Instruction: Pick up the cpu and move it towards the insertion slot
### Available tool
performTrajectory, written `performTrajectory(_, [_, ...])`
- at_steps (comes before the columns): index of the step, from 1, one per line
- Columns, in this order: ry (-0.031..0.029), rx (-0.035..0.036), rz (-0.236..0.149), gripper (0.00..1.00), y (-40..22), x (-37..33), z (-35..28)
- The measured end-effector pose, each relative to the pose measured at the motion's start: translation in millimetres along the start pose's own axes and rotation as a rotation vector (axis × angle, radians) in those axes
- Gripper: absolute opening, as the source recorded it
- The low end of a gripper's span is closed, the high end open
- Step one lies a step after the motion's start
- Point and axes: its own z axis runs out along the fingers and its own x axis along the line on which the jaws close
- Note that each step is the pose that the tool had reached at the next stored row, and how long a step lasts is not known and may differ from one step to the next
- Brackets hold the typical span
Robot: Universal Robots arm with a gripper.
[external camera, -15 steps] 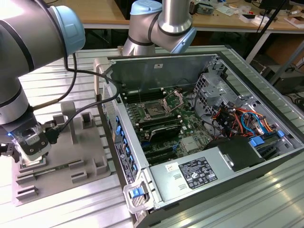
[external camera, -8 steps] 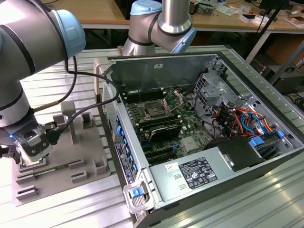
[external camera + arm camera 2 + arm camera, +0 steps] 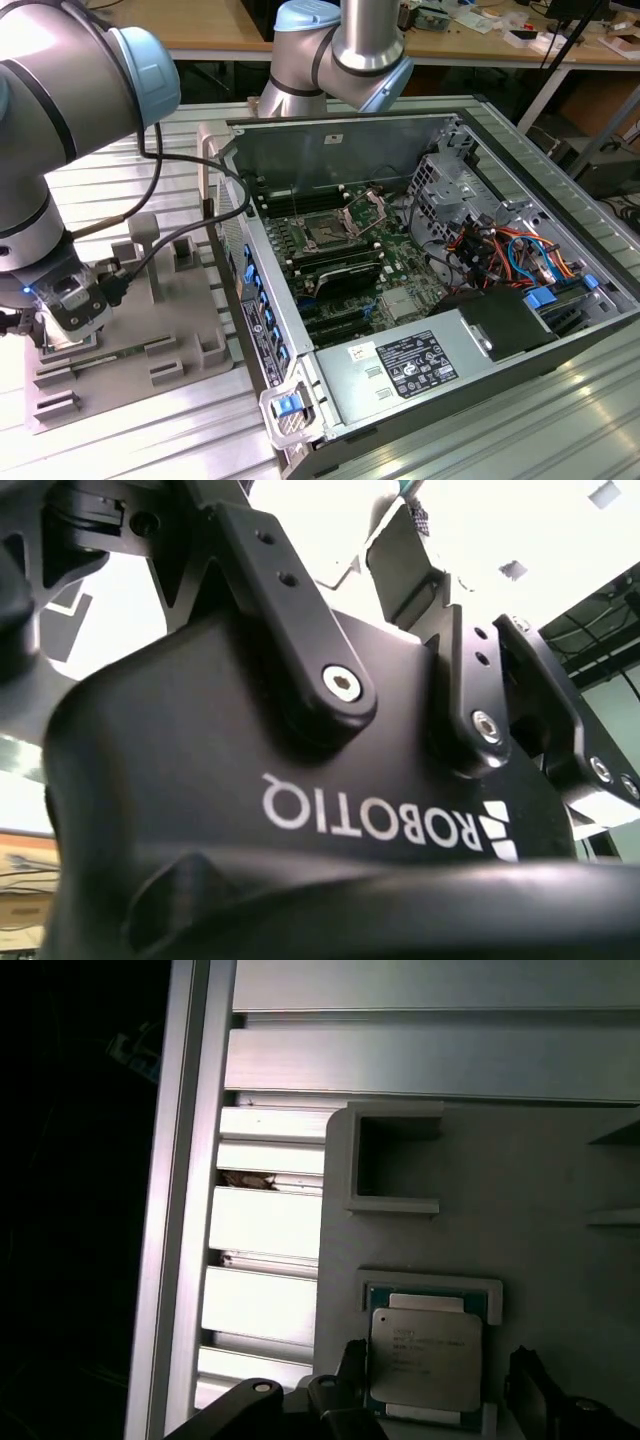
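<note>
Fingers (image 3: 350, 1372) of the hand (image 3: 436, 1360) stand apart, flanking the cpu (image 3: 425, 1345) in its tray (image 3: 545, 1190); a good grasp wants them centred, level.

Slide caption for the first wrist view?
Open claw straddling the cpu, seated in the grey tray, not yet lifted.

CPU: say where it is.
First wrist view: the cpu lies in a pocket of the grey tray at the exterior view's left, between the fingers of the end effector.

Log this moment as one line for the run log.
phase: pre-grasp | jaws: open, straddling cpu | cpu: flat in grey tray pocket, not lifted | insertion slot: inside open computer case, apart from tray
</note>
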Motion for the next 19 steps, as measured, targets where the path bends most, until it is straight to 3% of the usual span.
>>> performTrajectory(19, [0.0006, -0.0012, -0.022, 0.66, 2.3, 1.9, 5.7])
